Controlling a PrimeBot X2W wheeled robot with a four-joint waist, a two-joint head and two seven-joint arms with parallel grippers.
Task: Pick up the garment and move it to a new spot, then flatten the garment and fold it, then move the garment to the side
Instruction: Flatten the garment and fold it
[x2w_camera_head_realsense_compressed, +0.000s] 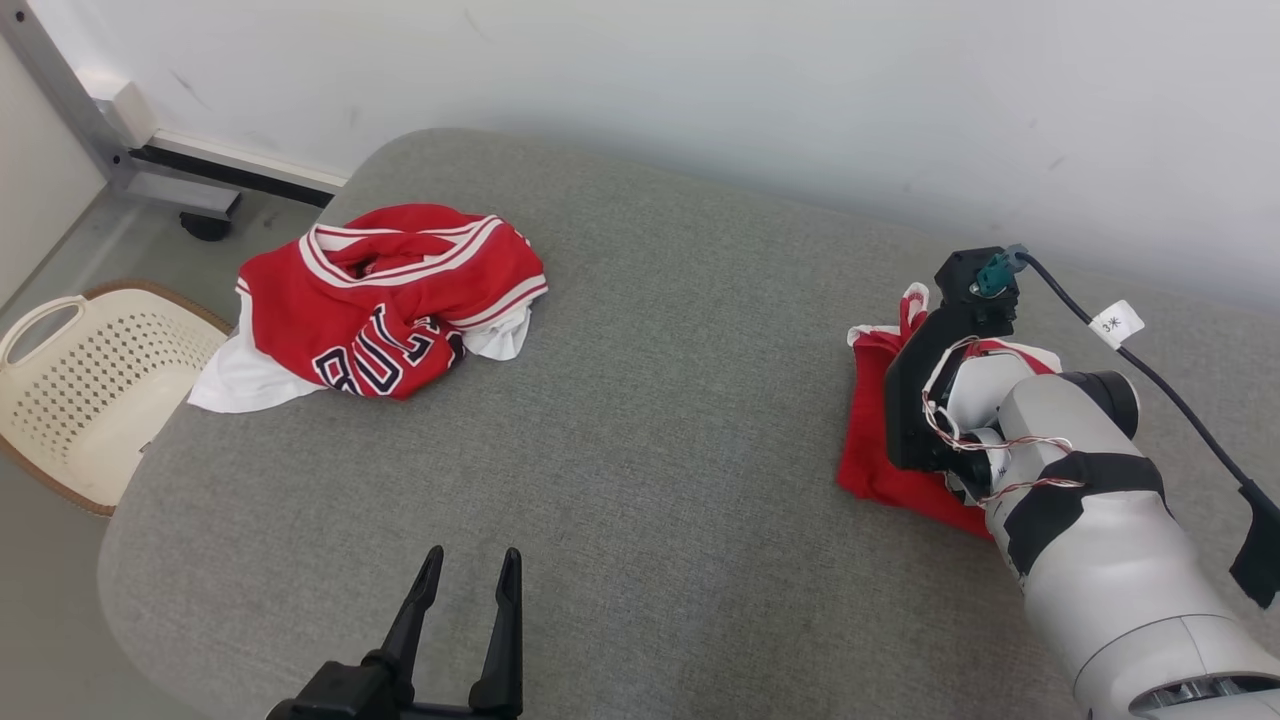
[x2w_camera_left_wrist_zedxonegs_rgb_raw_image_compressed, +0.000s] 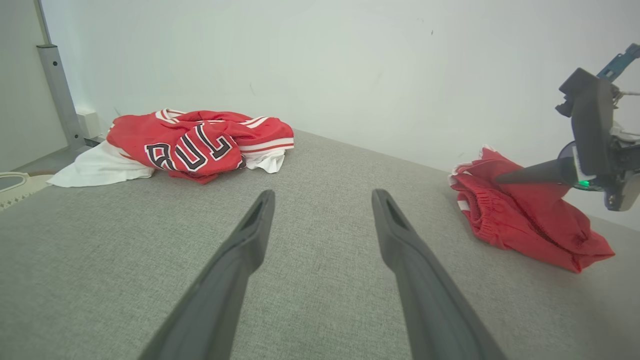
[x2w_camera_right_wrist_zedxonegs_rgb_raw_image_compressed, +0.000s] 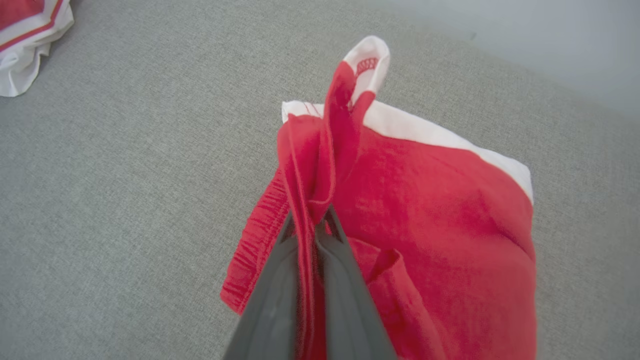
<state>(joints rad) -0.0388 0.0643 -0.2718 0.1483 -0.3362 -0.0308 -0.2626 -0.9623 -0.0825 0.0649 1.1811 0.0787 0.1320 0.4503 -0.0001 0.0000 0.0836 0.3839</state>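
The garment, a pair of red shorts (x2w_camera_head_realsense_compressed: 866, 440) with white trim, lies bunched on the right of the grey padded surface (x2w_camera_head_realsense_compressed: 660, 420). In the right wrist view my right gripper (x2w_camera_right_wrist_zedxonegs_rgb_raw_image_compressed: 310, 221) is shut on a raised fold of the shorts (x2w_camera_right_wrist_zedxonegs_rgb_raw_image_compressed: 425, 200), with red cloth pinched between the fingers. The left wrist view shows the same shorts (x2w_camera_left_wrist_zedxonegs_rgb_raw_image_compressed: 520, 220) with that gripper's dark finger (x2w_camera_left_wrist_zedxonegs_rgb_raw_image_compressed: 530, 174) reaching into them from the right. My left gripper (x2w_camera_head_realsense_compressed: 470, 565) stands open at the near edge, holding nothing, its fingers (x2w_camera_left_wrist_zedxonegs_rgb_raw_image_compressed: 250, 235) spread wide over bare fabric.
A crumpled red and white jersey (x2w_camera_head_realsense_compressed: 390, 300) with dark lettering lies at the far left of the surface. A cream perforated basket (x2w_camera_head_realsense_compressed: 90, 380) sits on the floor to the left. A pale wall runs close behind, and a black cable (x2w_camera_head_realsense_compressed: 1180, 390) trails from my right wrist.
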